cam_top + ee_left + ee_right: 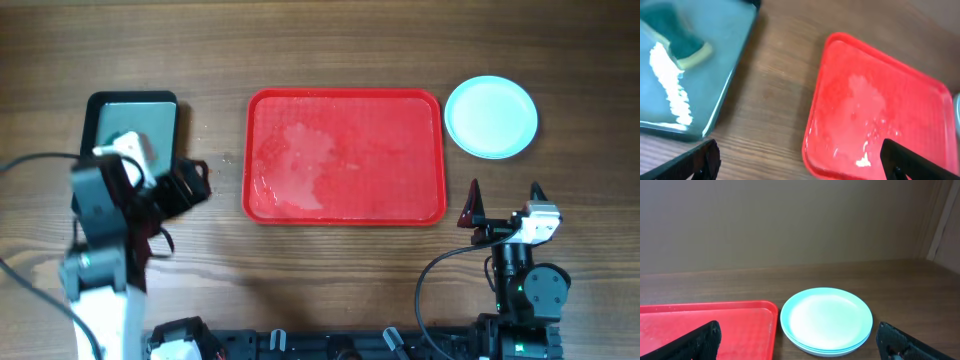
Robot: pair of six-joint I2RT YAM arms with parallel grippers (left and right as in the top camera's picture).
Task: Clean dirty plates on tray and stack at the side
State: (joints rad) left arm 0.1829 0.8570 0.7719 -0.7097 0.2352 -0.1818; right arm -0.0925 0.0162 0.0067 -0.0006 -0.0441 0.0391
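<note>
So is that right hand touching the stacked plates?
Apart. The overhead view shows bare table between the right hand and the plates.

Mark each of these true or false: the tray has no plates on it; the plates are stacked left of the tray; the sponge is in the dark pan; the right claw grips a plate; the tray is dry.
1. The tray has no plates on it. True.
2. The plates are stacked left of the tray. False: the stack stands on the table beside the tray's right end.
3. The sponge is in the dark pan. True.
4. The right claw grips a plate. False: it is open, holds nothing and is apart from the stack.
5. The tray is dry. False: shiny wet-looking patches cover part of its floor.
</note>
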